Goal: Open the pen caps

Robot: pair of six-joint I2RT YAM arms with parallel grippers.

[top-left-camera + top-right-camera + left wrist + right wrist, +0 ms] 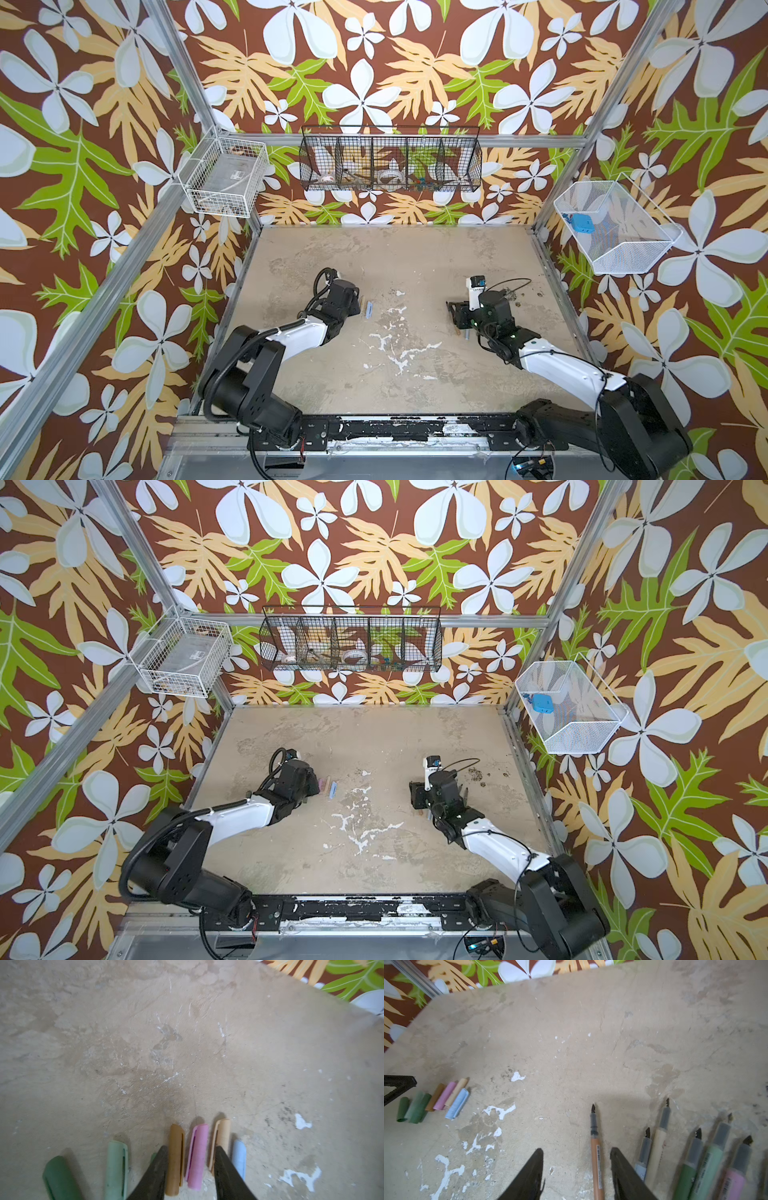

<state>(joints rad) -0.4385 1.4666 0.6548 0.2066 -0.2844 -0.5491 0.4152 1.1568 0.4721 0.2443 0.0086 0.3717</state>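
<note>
– Left hand (191, 1146) is released, jaws astride the brown cap (176, 1157) and pink cap (197, 1153) in the row of pen caps (452, 1097) on the tabletop (187, 1043).
– And the right hand (576, 1148)?
– Released too, over the bare-tipped brown pen (596, 1157). Every nib I can see is uncapped, so uncapping looks finished. Next, lift both clear without nudging anything.
</note>
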